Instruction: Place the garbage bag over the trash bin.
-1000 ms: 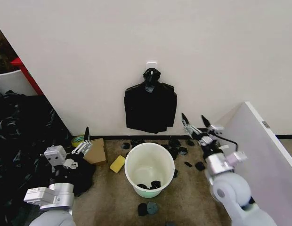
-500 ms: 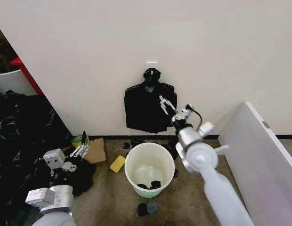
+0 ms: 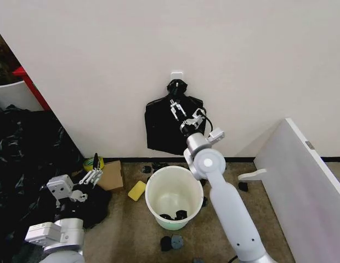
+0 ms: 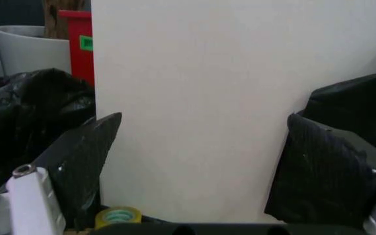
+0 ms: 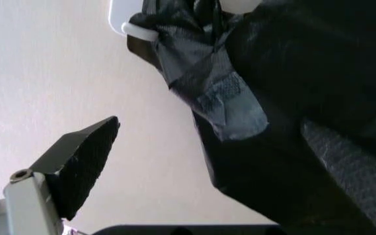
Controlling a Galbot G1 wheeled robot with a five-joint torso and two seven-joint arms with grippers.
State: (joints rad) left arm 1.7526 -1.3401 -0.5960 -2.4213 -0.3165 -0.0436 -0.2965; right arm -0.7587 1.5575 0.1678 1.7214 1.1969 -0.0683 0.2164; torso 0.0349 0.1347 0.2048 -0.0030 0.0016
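A flat black garbage bag (image 3: 159,129) with a knotted top hangs from a white hook (image 3: 176,73) on the wall, right above the trash bin (image 3: 148,193). The round cream-white bin stands on the floor with a few black scraps at its bottom. My right gripper (image 3: 185,111) is raised in front of the bag's upper part, just under the knot, open. In the right wrist view the knot (image 5: 201,73) lies close ahead, with one finger (image 5: 86,161) off to the side of it. My left gripper (image 3: 93,168) hovers at the left, open and holding nothing.
A yellow sponge (image 3: 136,190), a cardboard box (image 3: 111,175) and a tape roll (image 3: 92,163) lie left of the bin. Black plastic (image 3: 22,148) is heaped at the far left. A white panel (image 3: 301,181) leans at the right. Black scraps (image 3: 171,242) litter the floor.
My right arm swung up and to the left, from beside the bin to the hanging bag. The left gripper sank slightly.
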